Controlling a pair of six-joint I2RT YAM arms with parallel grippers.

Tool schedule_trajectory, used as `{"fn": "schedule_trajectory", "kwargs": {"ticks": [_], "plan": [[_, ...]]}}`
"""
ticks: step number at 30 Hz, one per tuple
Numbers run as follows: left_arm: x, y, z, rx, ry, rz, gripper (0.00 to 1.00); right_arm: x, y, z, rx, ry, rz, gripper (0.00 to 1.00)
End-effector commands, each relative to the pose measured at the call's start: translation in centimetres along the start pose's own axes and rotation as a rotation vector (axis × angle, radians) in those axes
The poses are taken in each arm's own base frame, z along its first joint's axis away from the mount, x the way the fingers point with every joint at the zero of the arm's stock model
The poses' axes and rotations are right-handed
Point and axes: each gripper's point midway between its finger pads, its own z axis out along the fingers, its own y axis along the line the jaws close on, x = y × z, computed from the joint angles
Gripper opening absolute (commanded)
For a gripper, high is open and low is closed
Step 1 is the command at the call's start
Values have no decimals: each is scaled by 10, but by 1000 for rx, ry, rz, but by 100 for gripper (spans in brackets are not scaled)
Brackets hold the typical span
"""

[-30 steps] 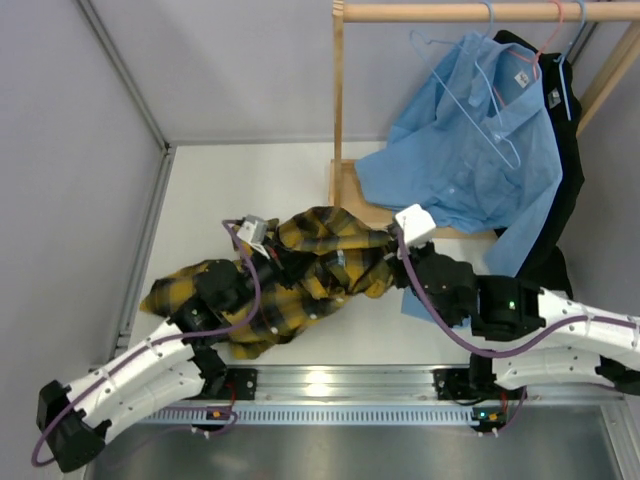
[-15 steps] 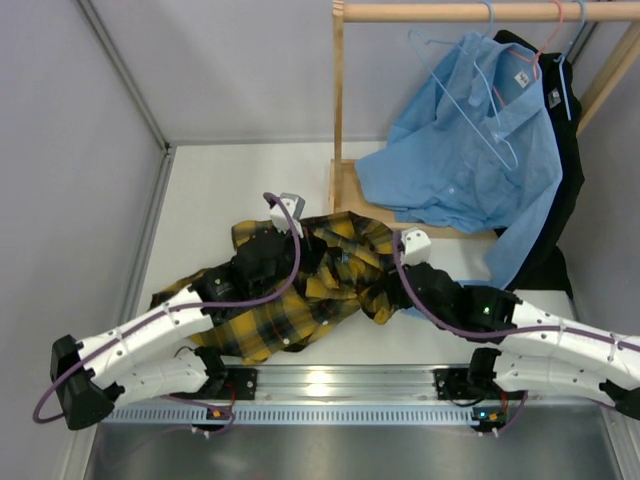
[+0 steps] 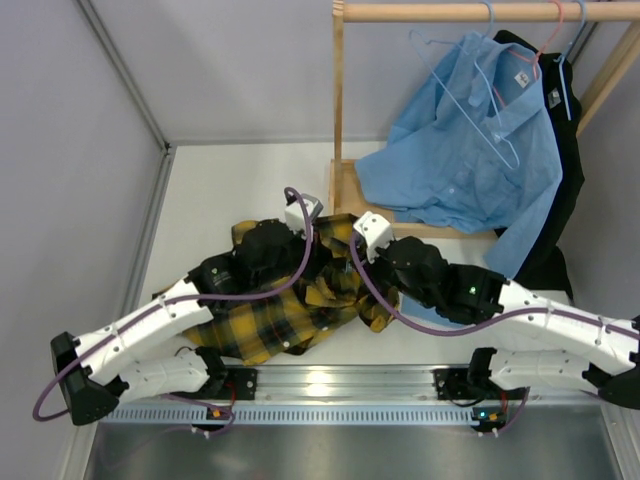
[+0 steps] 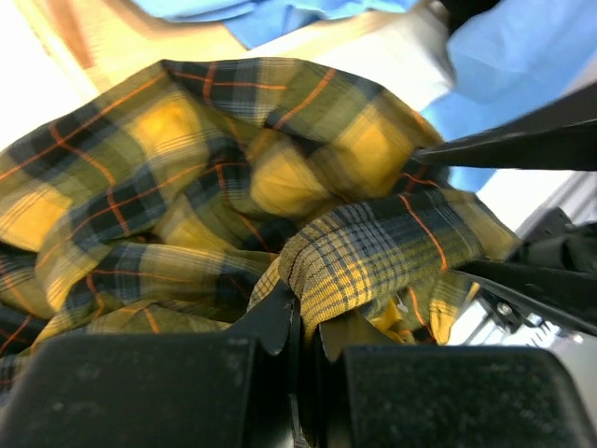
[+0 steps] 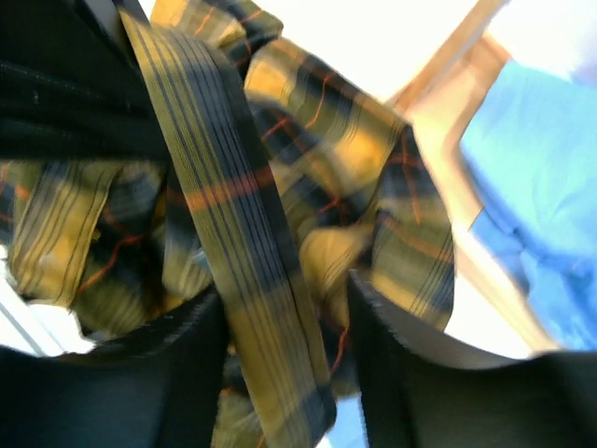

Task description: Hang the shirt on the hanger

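Both wrists have drawn toward each other since a second ago, bunching the shirt [image 3: 262, 325] into a tighter heap. It lies crumpled on the tabletop [image 3: 230, 180], just toward 7 o'clock of centre. The hanger [image 3: 463, 100] hangs well apart at 1 o'clock, on the wooden rail [image 3: 450, 12] against a light-blue shirt [image 3: 470, 170]. The left gripper [image 4: 298, 317] is clamped tight on a plaid fold. The right gripper [image 5: 284, 308] has its fingers apart with a plaid band running between them; whether they pinch it I cannot tell. Done well, I judge, this step means finding the collar and spreading the cloth open before fetching the hanger.
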Motion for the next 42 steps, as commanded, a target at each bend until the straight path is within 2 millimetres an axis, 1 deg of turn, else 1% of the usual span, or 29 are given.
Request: {"fn": "schedule_trajectory", "kwargs": {"ticks": [1, 2, 3, 4, 5, 6, 7, 8, 9, 10, 12, 13, 15, 16, 18, 19, 21, 22, 23, 24, 27, 28, 31, 36, 37, 38, 39, 40, 42], "plan": [[-22, -21, -8, 96, -31, 21, 0, -43, -4, 10, 5, -108, -97, 46], [-24, -23, -10, 101, -35, 22, 0, -41, -1, 16, -3, -98, -114, 42], [-28, -25, -12, 112, -46, 26, 0, -44, 0, 19, -1, -107, -117, 26], [-31, -26, -14, 116, -53, 30, 0, -45, -2, 22, 5, -106, -120, 12], [-33, -26, -16, 119, -60, 34, 4, -45, -3, 23, 12, -106, -115, 0], [-36, -27, -18, 122, -71, 48, 14, -47, -4, 23, 15, -112, -106, 0], [-39, -27, -23, 125, -85, 55, 33, -49, -8, 23, 24, -119, -81, 0], [-41, -27, -26, 130, -95, 60, 78, -51, -11, 22, 33, -120, -68, 0], [-40, -29, -29, 145, -94, 73, 98, -54, -18, 21, 50, -127, -30, 0], [-42, -30, -33, 152, -106, 79, 98, -53, -21, 20, 56, -114, -13, 0], [-37, -38, -37, 207, -90, 102, 98, -54, -29, 19, 69, -103, 28, 0], [-34, -35, -35, 196, -86, 103, 98, -55, -35, 18, 80, -98, 61, 0], [-31, -29, -35, 168, -88, 111, 98, -55, -40, 16, 88, -97, 80, 0], [-31, -21, -31, 124, -95, 109, 98, -55, -42, 15, 92, -98, 85, 0], [-21, -21, -25, 109, -70, 113, 98, -53, -44, 17, 100, -81, 82, 0], [-19, -21, -22, 98, -64, 116, 98, -52, -45, 21, 110, -68, 118, 0], [-20, -17, -19, 4, -90, 142, 98, -45, -49, 26, 129, -23, 127, 0], [-21, -14, -18, -40, -103, 150, 98, -43, -52, 31, 145, -3, 137, 0], [-27, -8, -21, -119, -141, 158, 98, -39, -53, 33, 150, 19, 142, 0], [-28, -5, -21, -154, -153, 158, 98, -40, -53, 35, 152, 23, 152, 0], [-32, 5, -20, -240, -171, 165, 85, -37, -53, 39, 159, 40, 164, 0], [-31, 5, -18, -246, -165, 168, 78, -36, -53, 40, 161, 46, 166, 0], [-26, 0, -9, -247, -136, 177, 66, -33, -59, 44, 179, 68, 172, 0], [-21, 8, -1, -325, -111, 194, 66, -27, -64, 51, 204, 100, 178, 0], [-19, 7, 0, -323, -105, 197, 64, -27, -65, 52, 207, 100, 180, 0], [-17, 7, 2, -321, -97, 198, 58, -28, -64, 51, 206, 98, 183, 0], [-16, 4, 4, -309, -91, 196, 46, -28, -65, 51, 210, 98, 188, 0], [-16, 3, 5, -305, -88, 194, 42, -28, -65, 51, 210, 97, 189, 0], [-12, 1, 9, -297, -75, 194, 42, -29, -67, 51, 213, 95, 197, 0]]}}
